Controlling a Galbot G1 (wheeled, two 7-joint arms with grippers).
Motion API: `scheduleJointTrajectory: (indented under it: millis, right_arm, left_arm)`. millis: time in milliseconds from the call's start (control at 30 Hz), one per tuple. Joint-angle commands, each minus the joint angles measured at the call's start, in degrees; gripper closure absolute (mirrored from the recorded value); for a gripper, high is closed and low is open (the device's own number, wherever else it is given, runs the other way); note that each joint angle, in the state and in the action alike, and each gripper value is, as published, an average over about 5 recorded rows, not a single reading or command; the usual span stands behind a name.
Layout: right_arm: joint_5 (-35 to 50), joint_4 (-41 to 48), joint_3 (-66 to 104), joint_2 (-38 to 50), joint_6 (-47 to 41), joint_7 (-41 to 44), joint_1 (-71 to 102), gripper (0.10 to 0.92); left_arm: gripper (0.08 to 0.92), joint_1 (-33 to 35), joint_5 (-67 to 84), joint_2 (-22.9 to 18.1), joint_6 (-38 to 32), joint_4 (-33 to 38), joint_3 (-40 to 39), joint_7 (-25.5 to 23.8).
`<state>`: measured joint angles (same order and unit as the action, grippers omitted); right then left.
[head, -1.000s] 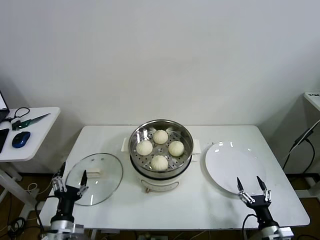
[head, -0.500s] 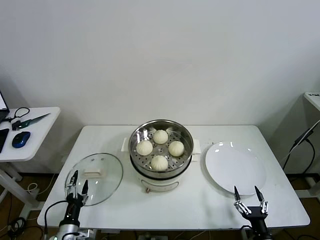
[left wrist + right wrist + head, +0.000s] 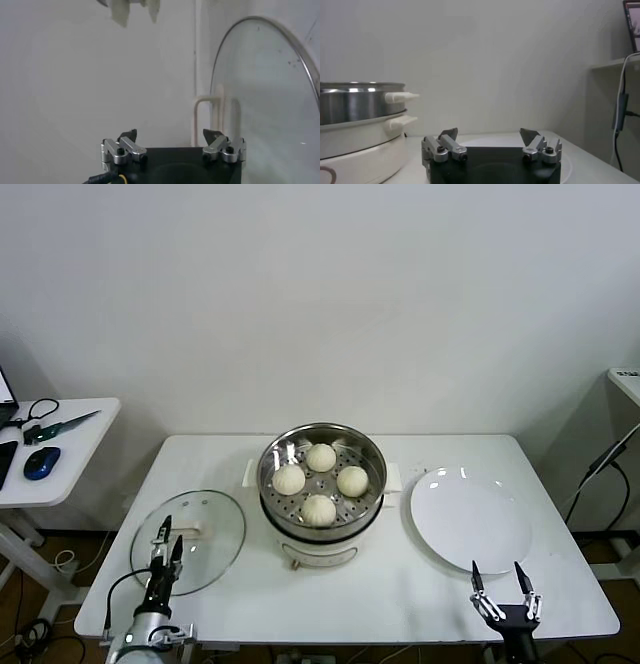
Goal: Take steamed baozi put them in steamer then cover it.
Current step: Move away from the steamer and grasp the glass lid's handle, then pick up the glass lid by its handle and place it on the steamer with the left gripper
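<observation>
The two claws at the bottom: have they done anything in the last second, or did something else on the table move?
The left gripper came down and inward over the cover, open and empty. The right gripper dipped slightly near the plate, also open. Four baozi in the steamer, cover and plate stayed put.

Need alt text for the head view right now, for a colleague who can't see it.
Four steamed baozi sit inside the open steamer at table centre. The cover lies to its left by the left claw; the open right claw hovers near an empty plate.
</observation>
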<state>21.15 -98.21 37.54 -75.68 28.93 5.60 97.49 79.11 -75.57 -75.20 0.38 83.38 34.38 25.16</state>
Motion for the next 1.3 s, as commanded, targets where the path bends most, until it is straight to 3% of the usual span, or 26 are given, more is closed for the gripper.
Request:
scheduleJointTrajectory:
  millis: [33, 367, 1067, 1167, 1300]
  right_arm:
    - [-0.29, -0.44, 0.04, -0.72, 0.68, -0.17, 0.73, 0.203]
    - [-0.60, -0.15, 0.08, -0.90, 1.03, -0.18, 0.75, 0.203]
    - [-0.40, -0.27, -0.03, -1.13, 1.12, -0.14, 0.36, 0.203]
    - [-0.51, -0.47, -0.04, -1.14, 1.07, -0.09, 0.38, 0.203]
    - [-0.80, -0.54, -0.08, -1.10, 0.95, -0.07, 0.48, 0.203]
  left_arm:
    - [0.177, -2.73, -2.83, -0.43, 0.36, -3.37, 0.05, 0.77]
    - [0.203, -7.02, -3.49, 0.16, 0.56, -7.11, -0.61, 0.09]
    - [0.793, -7.51, -5.70, 0.93, -0.71, -9.68, -0.49, 0.10]
    - [0.851, -7.41, -5.67, 0.86, -0.67, -9.58, -0.46, 0.14]
    - [0.861, -7.13, -5.12, 0.88, -0.55, -8.10, -0.21, 0.01]
